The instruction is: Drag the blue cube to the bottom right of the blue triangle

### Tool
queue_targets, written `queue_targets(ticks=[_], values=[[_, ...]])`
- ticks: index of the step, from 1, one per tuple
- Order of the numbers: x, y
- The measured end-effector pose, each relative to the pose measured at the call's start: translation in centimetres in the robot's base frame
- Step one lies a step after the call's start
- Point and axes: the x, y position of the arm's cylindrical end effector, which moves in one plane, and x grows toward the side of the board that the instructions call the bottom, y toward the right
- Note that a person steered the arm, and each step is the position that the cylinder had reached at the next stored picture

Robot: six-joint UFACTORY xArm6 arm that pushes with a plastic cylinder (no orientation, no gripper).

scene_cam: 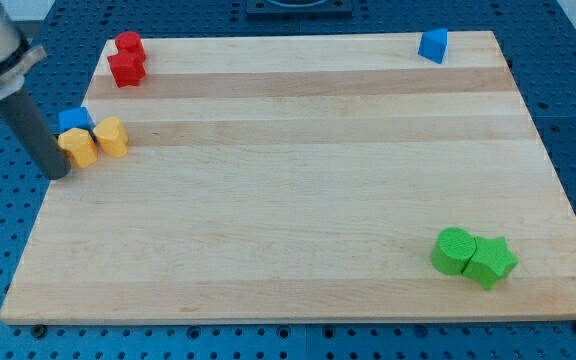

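Dark and straight, my rod comes down from the view's upper left, my tip [58, 173] at the table's [298, 200] left edge, touching or just beside the yellow-orange block [78, 147]; it carries no jaws. Just right, the small blue cube [75, 119] sits behind two yellow-orange blocks, the second [112, 137] right of the first. It looks light, rigid and likely slides readily, so I'd push its left face. Red blocks [127, 58] sit above. The blue triangle block [433, 45] lies far right, green blocks [473, 256] below.
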Motion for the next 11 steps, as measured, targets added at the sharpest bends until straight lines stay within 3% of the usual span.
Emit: queue_targets(ticks=[2, 3, 4, 6, 9, 11], values=[[-0.4, -0.5], [-2.6, -0.5], [-8.2, 0.4], [-10.4, 0.3], [-11.8, 10.0], [-14.3, 5.4]])
